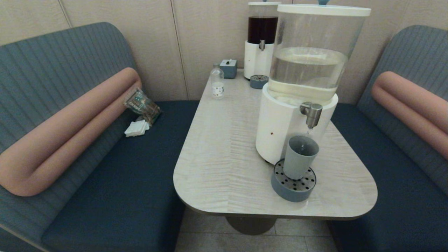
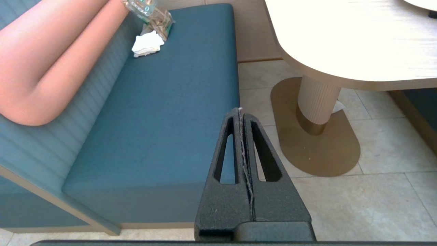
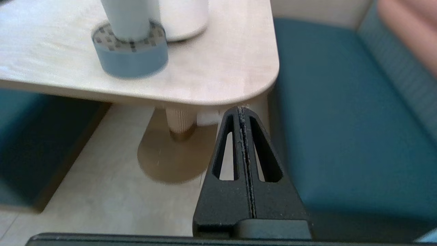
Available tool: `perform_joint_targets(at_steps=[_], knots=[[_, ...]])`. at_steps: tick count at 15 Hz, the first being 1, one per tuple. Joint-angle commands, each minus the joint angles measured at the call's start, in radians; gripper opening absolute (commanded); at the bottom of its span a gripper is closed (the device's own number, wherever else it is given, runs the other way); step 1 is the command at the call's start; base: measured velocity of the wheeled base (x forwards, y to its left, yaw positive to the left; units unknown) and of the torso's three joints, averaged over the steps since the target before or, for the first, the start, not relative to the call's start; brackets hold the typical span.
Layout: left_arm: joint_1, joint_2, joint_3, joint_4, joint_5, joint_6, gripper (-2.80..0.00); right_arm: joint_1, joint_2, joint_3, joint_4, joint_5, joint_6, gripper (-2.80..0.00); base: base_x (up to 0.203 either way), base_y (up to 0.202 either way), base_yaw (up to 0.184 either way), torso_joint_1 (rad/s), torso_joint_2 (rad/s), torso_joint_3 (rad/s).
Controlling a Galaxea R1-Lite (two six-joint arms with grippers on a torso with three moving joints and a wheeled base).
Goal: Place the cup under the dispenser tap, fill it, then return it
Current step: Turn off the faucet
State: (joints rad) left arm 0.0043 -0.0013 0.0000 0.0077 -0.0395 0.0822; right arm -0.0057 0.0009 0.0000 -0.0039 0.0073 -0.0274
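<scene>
Cup [image 1: 300, 156]: plain grey-blue, matte.
Drip tray [image 1: 293, 186]: grey-blue, top dotted with dark perforations.
Dispenser tap [image 1: 311, 113]: brushed steel.
Large dispenser [image 1: 308, 70]: clear tank, pale liquid, white base and lid.
Smaller dispenser [image 1: 260, 42]: dark brown liquid, white base.
Tabletop [image 1: 224, 147]: pale wood grain in a chevron pattern.
Bench seats [image 1: 115, 182]: deep blue; backs grey-blue, ribbed.
Bolsters [image 1: 66, 133]: salmon pink.
Left gripper [image 2: 241, 112] and right gripper [image 3: 241, 111]: black fingers.
Floor [image 2: 375, 191]: beige tiles.
</scene>
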Motion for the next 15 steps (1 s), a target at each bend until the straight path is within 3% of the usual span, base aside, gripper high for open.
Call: perform_joint_targets(at_steps=[1,15], knots=[[0.0,0.001,0.0,0.0,0.0,0.001,-2.8,0.0,0.002,0.002,0.008,-0.004,0.003,-2.8,0.0,0.0,0.0,0.0,0.0,0.0],[0.001,0.001,-0.007,-0.001,-0.001,0.023,-2.8,0.0,0.002,0.002,0.005,-0.003,0.011,-2.8,0.0,0.0,0.0,0.0,0.0,0.0]])
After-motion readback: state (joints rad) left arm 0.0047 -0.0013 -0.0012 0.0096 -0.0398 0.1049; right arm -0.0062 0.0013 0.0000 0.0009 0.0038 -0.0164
